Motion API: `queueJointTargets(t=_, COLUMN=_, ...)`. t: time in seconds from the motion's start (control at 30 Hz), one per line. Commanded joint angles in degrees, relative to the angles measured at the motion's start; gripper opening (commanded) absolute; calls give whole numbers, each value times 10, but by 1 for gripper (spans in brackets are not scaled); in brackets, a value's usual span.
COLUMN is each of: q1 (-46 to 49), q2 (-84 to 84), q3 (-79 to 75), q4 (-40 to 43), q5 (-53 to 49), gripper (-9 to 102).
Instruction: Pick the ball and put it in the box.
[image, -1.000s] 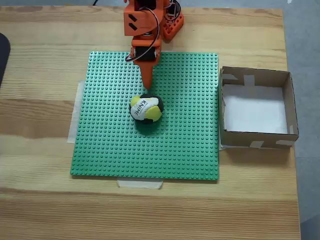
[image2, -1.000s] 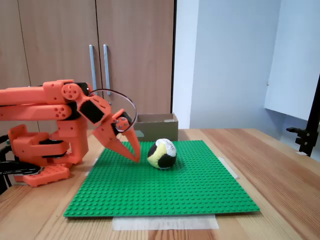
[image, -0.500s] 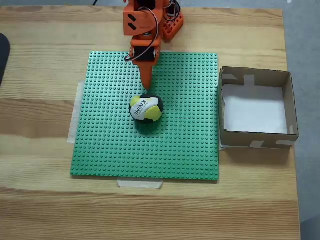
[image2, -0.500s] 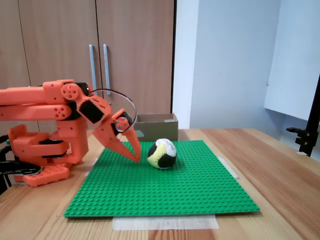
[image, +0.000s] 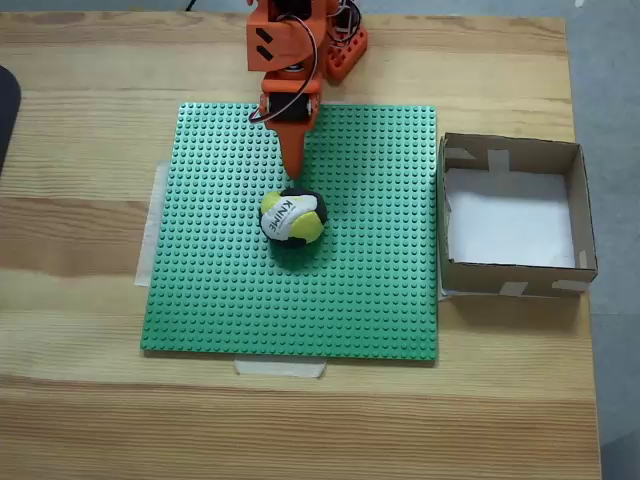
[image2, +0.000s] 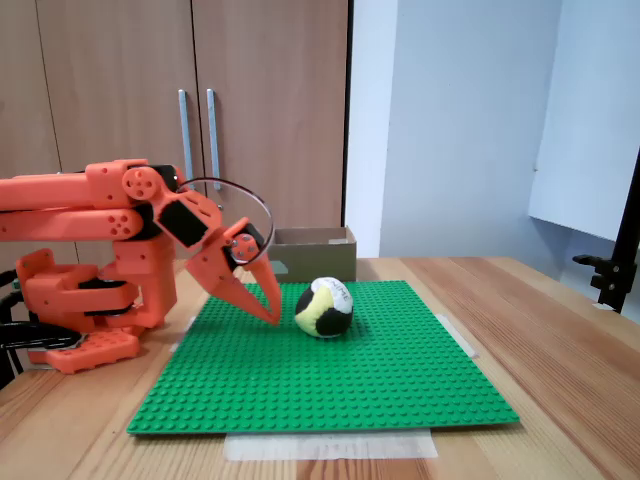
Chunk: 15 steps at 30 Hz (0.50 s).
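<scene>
Wooden cabinet doors (image2: 190, 110) with two metal handles and a pale wall stand behind the light wood counter (image: 90, 400), seen from the side in a fixed view. Taped flat to the counter is a large green studded baseplate (image: 360, 290), the landmark for everything else. An orange arm (image2: 90, 215) reaches in from the baseplate's far edge in a fixed view from above, its base (image: 340, 50) on bare wood just beyond that edge. Off the baseplate's right edge in that same view, just beside it, sits the box (image: 578, 215), brown cardboard with low walls, pale tape at the corners and a white bottom; in the side view it (image2: 312, 250) shows behind the baseplate. The ball (image: 292, 217) lies near the middle of the baseplate, a little toward the arm's side, resting on the studs. It has yellow, black and white panels, with black lettering on a white panel turned upward. The tool (image: 295, 172) points down at the baseplate just short of the ball; in the side view its tip (image2: 274, 318) sits just beside the ball (image2: 324, 307), apart from it, with its fingers drawn together to one narrow point and nothing between them. Bare baseplate studs lie between the ball and the box.
</scene>
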Motion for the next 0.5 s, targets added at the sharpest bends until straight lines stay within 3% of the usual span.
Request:
queueJointTargets(t=0.0, q1=-4, q2=4, q3=4, q4=-8, q5=-11, gripper=-1)
queueJointTargets(t=0.47, q1=10, q2=-134, q3=-199, q4=70, q5=-32, gripper=1)
